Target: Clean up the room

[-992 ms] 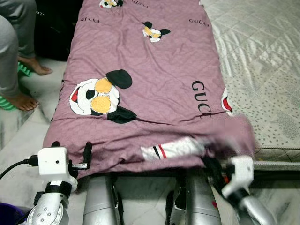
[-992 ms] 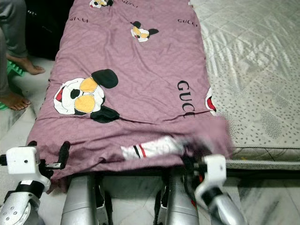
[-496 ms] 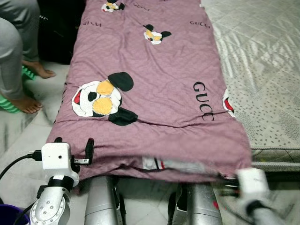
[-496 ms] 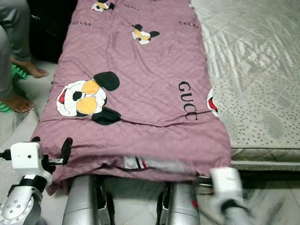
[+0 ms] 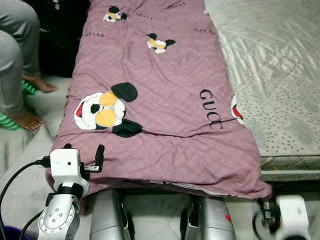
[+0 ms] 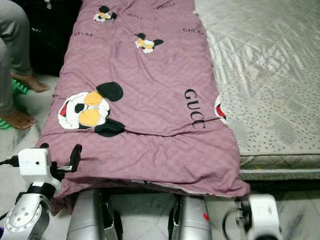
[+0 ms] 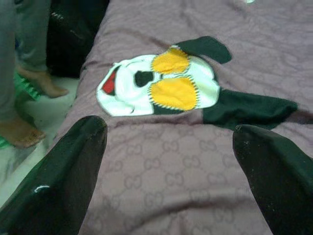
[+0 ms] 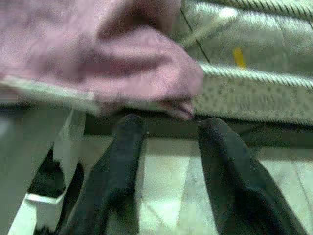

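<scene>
A mauve blanket (image 5: 160, 100) printed with cartoon mouse faces lies flat along the left side of a grey quilted mattress (image 5: 280, 90). Its near edge hangs over the mattress end. My left gripper (image 5: 84, 152) hovers at the blanket's near left corner. Its fingers (image 7: 73, 161) are open, spread wide over the cloth with nothing held. My right gripper (image 8: 171, 125) is low beside the mattress end, just under the blanket's near right corner (image 8: 181, 78). It is open and holds nothing.
A person's legs and bare feet (image 5: 22, 120) stand on the marble floor at the left, by a green striped thing (image 5: 10, 122). A black object (image 5: 57, 45) sits beside the bed behind them. My own silver legs (image 5: 107, 215) are below the blanket's edge.
My right gripper has let go of the blanket's near right corner and dropped down and to the right. The lifted edge has fallen flat. The left gripper has stayed put.
</scene>
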### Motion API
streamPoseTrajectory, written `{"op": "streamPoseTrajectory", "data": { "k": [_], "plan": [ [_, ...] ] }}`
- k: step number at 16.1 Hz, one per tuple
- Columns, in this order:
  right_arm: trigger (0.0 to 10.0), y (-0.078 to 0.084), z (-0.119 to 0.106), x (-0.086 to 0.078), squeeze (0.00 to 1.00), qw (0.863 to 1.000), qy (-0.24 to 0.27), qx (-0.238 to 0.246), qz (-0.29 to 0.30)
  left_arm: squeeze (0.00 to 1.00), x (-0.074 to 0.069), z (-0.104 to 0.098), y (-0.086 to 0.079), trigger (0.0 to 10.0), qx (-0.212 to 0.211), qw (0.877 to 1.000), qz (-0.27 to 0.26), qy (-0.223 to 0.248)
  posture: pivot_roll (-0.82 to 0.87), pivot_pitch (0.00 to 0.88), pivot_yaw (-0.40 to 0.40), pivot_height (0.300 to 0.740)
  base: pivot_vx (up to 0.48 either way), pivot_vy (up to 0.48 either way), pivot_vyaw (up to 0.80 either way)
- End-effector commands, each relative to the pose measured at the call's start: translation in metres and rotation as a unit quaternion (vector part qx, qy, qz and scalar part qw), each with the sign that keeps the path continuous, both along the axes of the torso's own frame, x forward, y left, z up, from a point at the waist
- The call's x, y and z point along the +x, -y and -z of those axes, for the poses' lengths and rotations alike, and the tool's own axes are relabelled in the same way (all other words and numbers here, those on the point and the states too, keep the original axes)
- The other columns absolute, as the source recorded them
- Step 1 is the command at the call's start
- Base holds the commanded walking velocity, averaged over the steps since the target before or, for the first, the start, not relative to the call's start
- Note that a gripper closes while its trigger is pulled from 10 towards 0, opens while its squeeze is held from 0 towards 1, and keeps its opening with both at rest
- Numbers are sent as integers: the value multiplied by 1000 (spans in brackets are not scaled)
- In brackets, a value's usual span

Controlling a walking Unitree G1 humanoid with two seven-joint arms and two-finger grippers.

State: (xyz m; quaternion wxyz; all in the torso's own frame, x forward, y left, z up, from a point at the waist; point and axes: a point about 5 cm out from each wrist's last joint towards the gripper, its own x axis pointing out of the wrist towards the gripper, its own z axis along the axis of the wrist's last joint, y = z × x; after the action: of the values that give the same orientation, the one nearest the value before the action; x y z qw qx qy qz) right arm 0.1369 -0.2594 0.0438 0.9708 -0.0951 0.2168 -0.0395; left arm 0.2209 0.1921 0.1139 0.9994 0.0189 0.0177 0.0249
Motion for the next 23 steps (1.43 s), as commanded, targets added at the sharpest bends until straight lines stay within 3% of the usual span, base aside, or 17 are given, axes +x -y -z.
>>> {"op": "streamPoseTrajectory", "data": {
  "k": [1,3,4,5,7,8,9,11,13,14,15,18,20,22,23],
  "plan": [
    [10000,0,-7,-9,1000,1000,12,2,-4,0,-1,5,-3,10000,1,1000,-1,-8,-11,176,9,547,0,0,0],
    [10000,5,-11,-24,1000,1000,11,-8,-8,0,1,5,-3,10000,0,1000,0,-6,-29,170,13,547,0,0,0],
    [10000,10,-19,-24,1000,999,26,-24,-9,0,3,5,-2,10000,-1,1000,2,-4,-37,170,20,547,0,0,0],
    [10000,14,-34,-12,1000,997,63,-44,-12,0,6,5,-2,10000,-1,1000,4,-1,-47,165,24,547,0,0,0],
    [10000,3,-65,28,1000,989,145,-39,-18,0,11,4,1,10000,-3,1000,8,5,-50,153,28,547,0,0,0],
    [10000,-16,-85,57,1000,979,198,-16,-36,0,14,3,3,10000,-6,1000,9,10,-47,149,27,547,0,0,0],
    [10000,-35,-93,76,1000,974,221,27,-50,0,16,1,4,10000,-7,1000,9,16,-39,141,27,547,0,0,0],
    [10000,-70,-96,108,1000,966,225,82,-95,0,18,0,5,10000,-11,1000,8,20,-28,133,28,547,0,0,0],
    [10000,-96,-85,138,1000,968,197,94,-122,0,20,0,6,10000,-15,1000,9,21,-2,129,25,547,0,0,0],
    [10000,-105,-81,153,1000,972,179,85,-128,0,20,-4,7,10000,-20,999,8,27,22,129,11,547,0,0,0],
    [10000,-103,-74,159,1000,977,155,76,-123,0,18,-9,6,10000,-23,999,5,33,30,128,4,547,0,0,0],
    [10000,-79,-49,153,1000,991,85,51,-89,0,14,-12,6,10000,-27,999,4,40,31,132,-10,547,0,0,0],
    [10000,-46,-16,126,1000,998,-2,35,-42,0,13,-10,7,10000,-31,999,1,38,21,138,-14,547,0,0,0],
    [10000,-25,5,95,1000,998,-62,24,-20,0,13,-9,12,10000,-36,999,9,34,6,142,-10,547,0,0,0],
    [10000,-23,6,90,1000,997,-66,22,-20,0,13,-9,12,10000,-36,999,10,33,6,142,-10,547,0,0,0]
  ]
}}
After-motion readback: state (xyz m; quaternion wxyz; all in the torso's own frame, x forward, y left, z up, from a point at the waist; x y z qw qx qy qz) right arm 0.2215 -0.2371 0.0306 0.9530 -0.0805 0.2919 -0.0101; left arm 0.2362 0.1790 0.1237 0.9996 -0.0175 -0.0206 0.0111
